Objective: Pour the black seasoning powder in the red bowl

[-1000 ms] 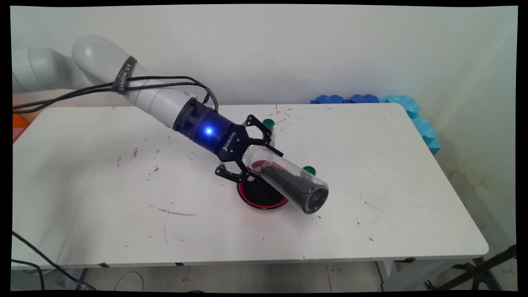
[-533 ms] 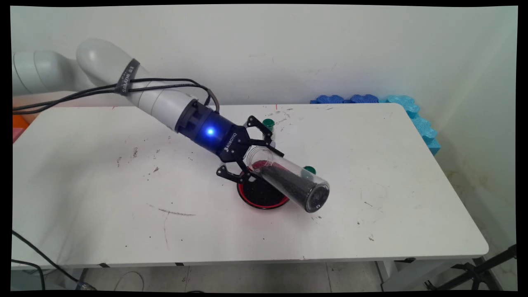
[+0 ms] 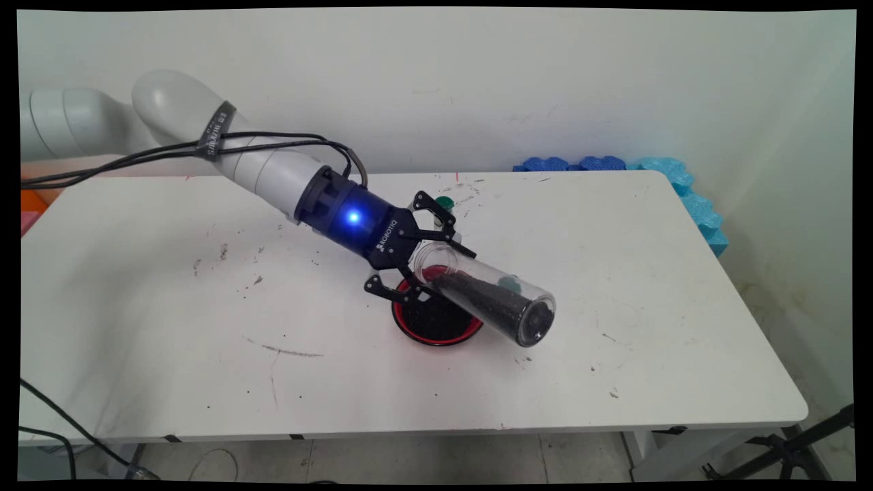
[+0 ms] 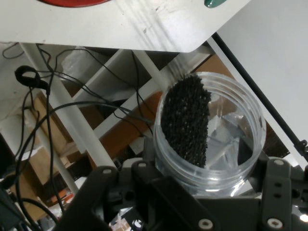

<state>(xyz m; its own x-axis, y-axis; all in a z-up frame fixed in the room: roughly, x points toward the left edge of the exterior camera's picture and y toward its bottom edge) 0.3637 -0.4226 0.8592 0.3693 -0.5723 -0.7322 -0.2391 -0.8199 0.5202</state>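
Main view: gripper (image 3: 436, 262) is gripping a clear jar (image 3: 491, 300) of dark granules near its mouth, tipping it almost flat above a red dish (image 3: 436, 320) mid-surface (image 3: 170, 341). A green cap (image 3: 445, 202) is sitting just behind. Granules are lying along the jar's lower side.

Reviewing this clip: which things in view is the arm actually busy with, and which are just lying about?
In use:
- gripper, shut on the clear jar
- clear jar, tilted, with black granules inside
- red-rimmed dish of black granules, under the jar's mouth end

Lying about:
- two green caps on the white table
- blue foam pieces by the wall
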